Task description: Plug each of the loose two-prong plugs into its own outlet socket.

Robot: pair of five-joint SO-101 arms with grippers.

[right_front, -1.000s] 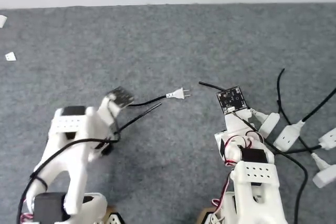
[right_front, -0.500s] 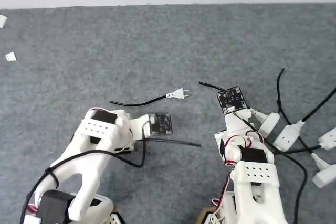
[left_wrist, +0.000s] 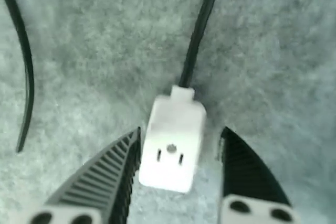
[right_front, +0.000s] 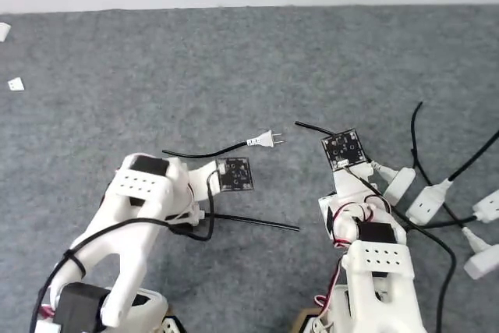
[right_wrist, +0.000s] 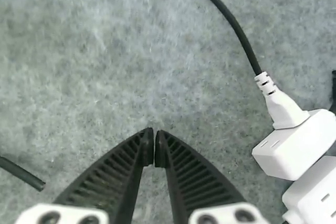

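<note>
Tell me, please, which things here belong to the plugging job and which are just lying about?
Job: loose two-prong plug; lone outlet socket; already-plugged sockets on the right.
Lying about: two white scraps at the far left.

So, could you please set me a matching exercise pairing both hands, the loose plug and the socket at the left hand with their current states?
1. left hand
2. right hand
3. two-prong plug
4. outlet socket

A. shut, holding nothing
B. lying loose, prongs bare
C. open
D. sits inside the left hand's opening

Pairs: 1-C, 2-A, 3-B, 4-D
</note>
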